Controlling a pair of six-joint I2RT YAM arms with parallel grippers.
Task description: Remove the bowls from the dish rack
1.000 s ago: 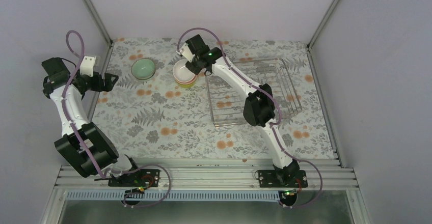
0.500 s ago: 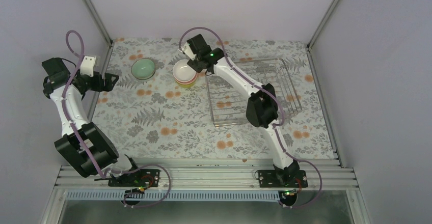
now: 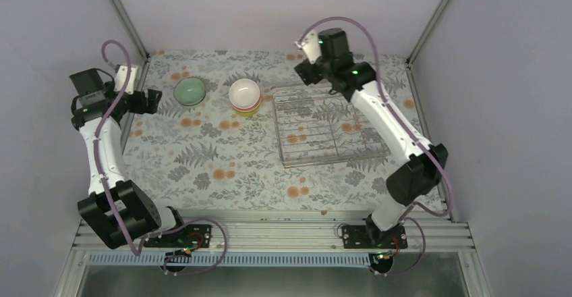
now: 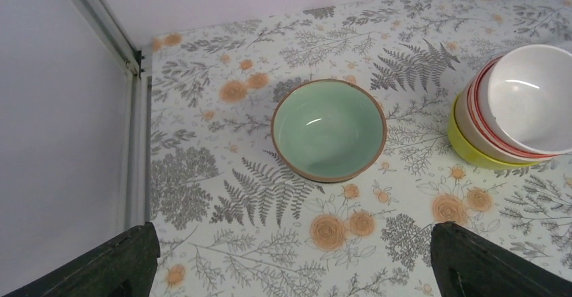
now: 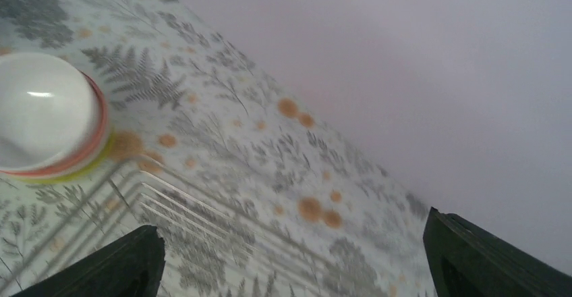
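Note:
The dish rack (image 3: 317,129), a silver wire basket, stands right of centre with no bowl in it; its back-left wires show blurred in the right wrist view. Left of it is a stack of bowls (image 3: 244,96): a white one (image 4: 533,94) on top, a red-rimmed one under it, a yellow-green one (image 4: 467,145) at the bottom. The mint green bowl (image 3: 190,92) (image 4: 328,129) sits alone further left. My right gripper (image 3: 305,73) (image 5: 290,243) hangs open and empty over the rack's back left corner. Open too, my left gripper (image 3: 150,101) (image 4: 293,243) is just left of the mint bowl.
A flowered cloth (image 3: 216,162) covers the table. Metal frame posts (image 3: 125,13) and plain walls close in the left, back and right sides. The left post (image 4: 135,128) runs close beside my left gripper.
My right gripper has opened, left the white bowl on the stack and swung right and up to the rack's back corner. The left arm has shifted slightly toward the mint bowl.

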